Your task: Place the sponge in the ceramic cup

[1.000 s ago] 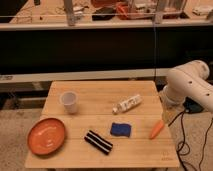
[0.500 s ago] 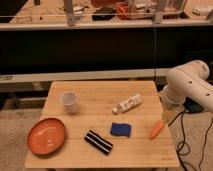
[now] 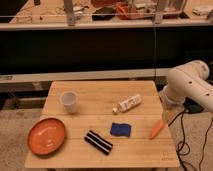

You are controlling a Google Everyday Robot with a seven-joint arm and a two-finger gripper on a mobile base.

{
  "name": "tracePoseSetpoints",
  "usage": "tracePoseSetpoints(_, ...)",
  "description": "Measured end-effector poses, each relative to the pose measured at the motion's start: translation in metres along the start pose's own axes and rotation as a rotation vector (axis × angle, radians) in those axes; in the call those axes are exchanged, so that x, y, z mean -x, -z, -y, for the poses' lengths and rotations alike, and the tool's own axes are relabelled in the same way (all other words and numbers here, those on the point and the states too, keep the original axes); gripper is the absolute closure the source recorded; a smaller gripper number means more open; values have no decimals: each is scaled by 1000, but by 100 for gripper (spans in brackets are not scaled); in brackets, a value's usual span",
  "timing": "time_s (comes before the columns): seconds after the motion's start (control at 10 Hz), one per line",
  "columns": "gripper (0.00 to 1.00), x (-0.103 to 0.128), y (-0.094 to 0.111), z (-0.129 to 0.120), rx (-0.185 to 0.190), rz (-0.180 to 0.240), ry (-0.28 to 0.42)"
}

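The gripper (image 3: 168,114) hangs below the white arm (image 3: 189,85) at the right edge of the wooden table (image 3: 100,92); whether it is parted or closed cannot be told, and nothing shows in its hold. Just beside it lies a small orange carrot-shaped thing (image 3: 156,129). The sponge (image 3: 120,130) lies flat further left (mid-table, near the front). A white bottle (image 3: 127,104) lies behind it, a striped block (image 3: 98,142) at its front left. The ceramic cup (image 3: 69,102) stands upright well apart at the left, behind an orange plate (image 3: 46,136).

smooth white rounded arm (image 3: 191,84), bulbous joint housings, claw (image 3: 167,115) perhaps beige, low beneath it at right
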Motion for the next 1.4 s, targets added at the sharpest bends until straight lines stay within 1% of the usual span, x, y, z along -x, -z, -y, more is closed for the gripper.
tracePoseSetpoints(0.2,20,29,-3,-4,5,19,41)
tracePoseSetpoints(0.4,20,52,-5,-8,8,38,72)
tracePoseSetpoints(0.6,20,66,-10,-13,8,69,103)
tracePoseSetpoints(0.7,20,77,-12,-17,9,89,116)
tracePoseSetpoints(0.8,20,93,-16,-23,11,112,135)
tracePoseSetpoints(0.9,20,102,-19,-28,13,130,145)
tracePoseSetpoints(1.0,20,103,-22,-31,12,140,153)
tracePoseSetpoints(1.1,20,109,-29,-37,15,172,163)
tracePoseSetpoints(1.2,20,116,-33,-40,17,193,168)
tracePoseSetpoints(1.4,20,126,-40,-44,21,210,175)
